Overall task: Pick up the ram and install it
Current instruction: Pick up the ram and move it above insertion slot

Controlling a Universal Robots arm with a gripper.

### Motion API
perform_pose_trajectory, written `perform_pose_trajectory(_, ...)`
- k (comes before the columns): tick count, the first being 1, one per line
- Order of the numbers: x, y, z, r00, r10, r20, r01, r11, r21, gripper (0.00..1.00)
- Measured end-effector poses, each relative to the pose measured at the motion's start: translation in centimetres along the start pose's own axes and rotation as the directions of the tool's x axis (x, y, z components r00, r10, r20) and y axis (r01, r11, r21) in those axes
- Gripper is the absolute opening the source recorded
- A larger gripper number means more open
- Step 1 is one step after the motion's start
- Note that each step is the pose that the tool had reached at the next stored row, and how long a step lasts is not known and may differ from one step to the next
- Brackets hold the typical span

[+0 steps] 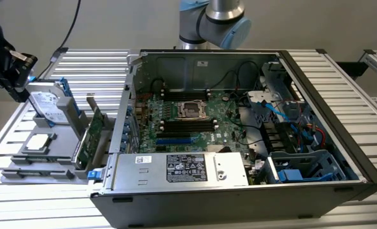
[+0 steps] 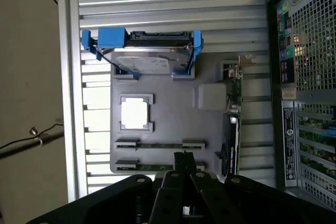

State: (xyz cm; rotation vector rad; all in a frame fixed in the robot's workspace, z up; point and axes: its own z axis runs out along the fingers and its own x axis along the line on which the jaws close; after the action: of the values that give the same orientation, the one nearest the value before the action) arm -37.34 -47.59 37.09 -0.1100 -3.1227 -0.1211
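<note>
Ram (image 2: 155, 167) in tray (image 2: 173, 121) edge slot — gripper (image 2: 184, 155) closed, well abv.

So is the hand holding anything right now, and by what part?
Nothing held. The hand is shut and empty above the grey tray; the ram lies in its tray slot, untouched.

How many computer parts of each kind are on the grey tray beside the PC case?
Long narrow green ram sticks: 2
Boxy silver hard drive in blue caddy: 1
Square silver processor chip: 1
Green expansion card with metal bracket: 1
Total: 5
</note>
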Motion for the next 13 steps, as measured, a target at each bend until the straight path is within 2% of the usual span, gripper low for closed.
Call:
perform_pose_trajectory(4, 0.13, -0.02, 0.08, 1.0000, -0.006, -0.0004, 0.006, 1.0000, -0.0002, 0.11)
perform_pose_trajectory(7, 0.14, -0.02, 0.10, 0.9982, -0.060, -0.0048, 0.060, 0.9982, 0.0009, 0.11)
perform_pose_trajectory(10, 0.14, -0.02, 0.12, 0.9935, -0.114, -0.0090, 0.114, 0.9935, 0.0015, 0.11)
perform_pose_trajectory(13, 0.14, -0.02, 0.15, 0.9858, -0.167, -0.0133, 0.167, 0.9859, 0.0018, 0.11)
